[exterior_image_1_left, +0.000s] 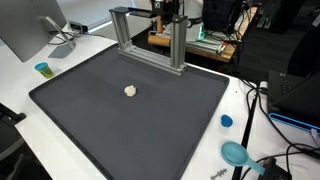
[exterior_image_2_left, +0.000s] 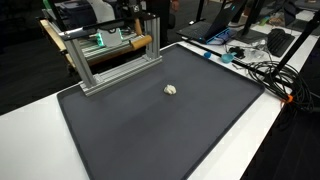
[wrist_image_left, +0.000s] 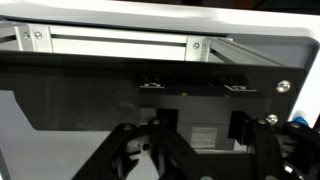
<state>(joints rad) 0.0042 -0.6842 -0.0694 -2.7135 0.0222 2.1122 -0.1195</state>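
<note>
Claw (wrist_image_left: 195, 150) hung up high behind the silver aluminium extrusion frame (exterior_image_1_left: 150, 58), which stood at the back edge of the black rubbery mat (exterior_image_1_left: 100, 130). Jaws were part-closed w/ prob something gripped between them afaict. Frame looked like bare metal: two posts, top & bottom rails, bolted corner brackets. Small off-white crumpled lump (exterior_image_1_left: 130, 90) sat alone mid-mat, well apart from both.

One pale lump (exterior_image_1_left: 130, 90), one dark mat (exterior_image_1_left: 90, 115), one metal frame (exterior_image_1_left: 178, 45).
</note>
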